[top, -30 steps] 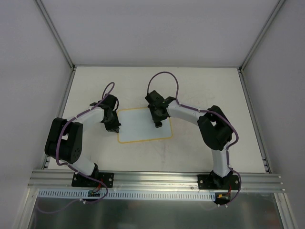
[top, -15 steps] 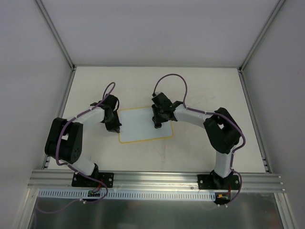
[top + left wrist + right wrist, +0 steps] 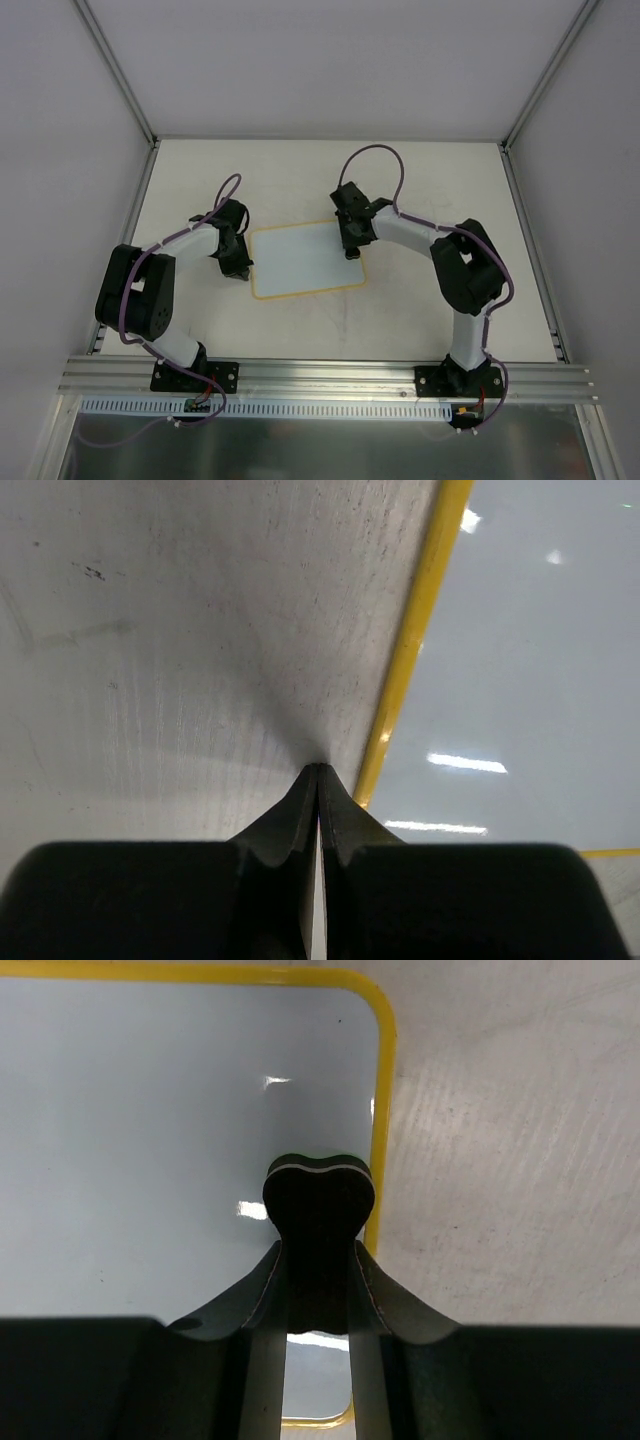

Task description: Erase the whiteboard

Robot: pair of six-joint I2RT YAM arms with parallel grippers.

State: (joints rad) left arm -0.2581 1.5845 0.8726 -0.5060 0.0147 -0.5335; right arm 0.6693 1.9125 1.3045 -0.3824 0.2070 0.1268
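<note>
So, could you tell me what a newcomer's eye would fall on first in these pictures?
Most striking is the yellow-bordered whiteboard lying mid-table, with no marks visible on it. The right gripper clamps a small black eraser over the board, close to its right border. The left gripper, shut, points its tips at the table just beside the board's left border.
</note>
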